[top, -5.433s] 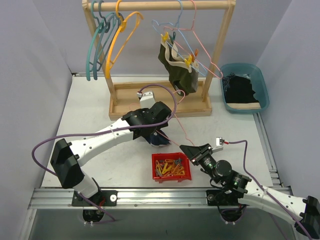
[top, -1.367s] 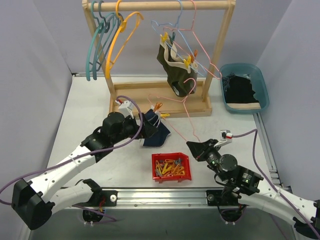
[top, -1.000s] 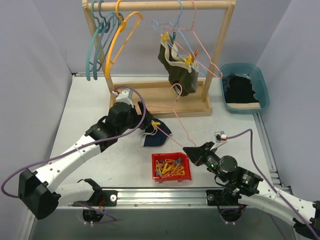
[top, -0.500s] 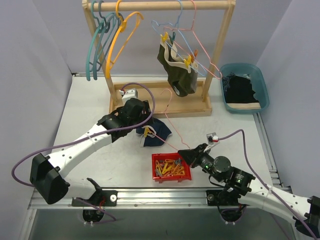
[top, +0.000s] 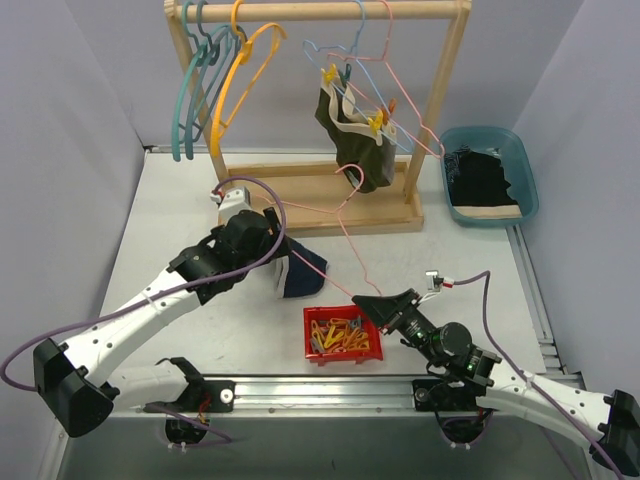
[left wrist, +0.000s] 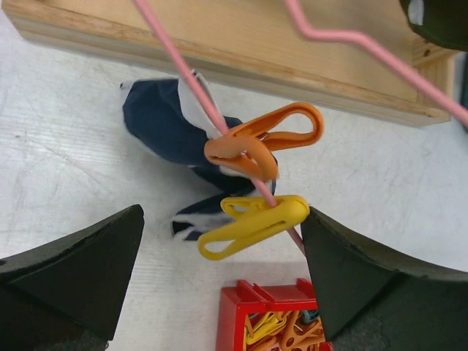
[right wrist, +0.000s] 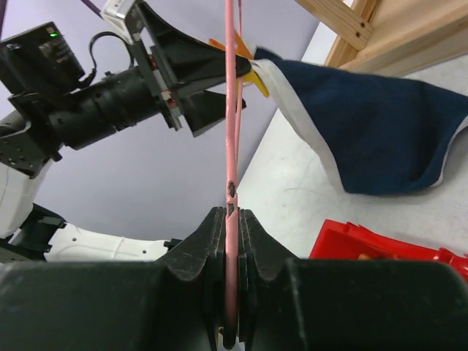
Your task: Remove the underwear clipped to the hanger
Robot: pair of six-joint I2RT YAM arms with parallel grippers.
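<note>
Beneath the pink hanger (right wrist: 230,110): navy underwear (right wrist: 380,139), waistband up, long axis running near-to-far. Right tool (right wrist: 228,212) clamped on the hanger, left tool (left wrist: 219,213) agape.

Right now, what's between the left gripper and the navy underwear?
Left wrist view: the pink hanger wire, carrying an orange clip and a yellow clip.

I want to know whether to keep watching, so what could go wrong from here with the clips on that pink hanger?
The left gripper is open around the yellow clip, with the orange clip right beside it on the pink hanger. Closing may catch both or slip off. The right gripper pinches only that thin wire, which could twist in its grip and swing the navy underwear.
</note>
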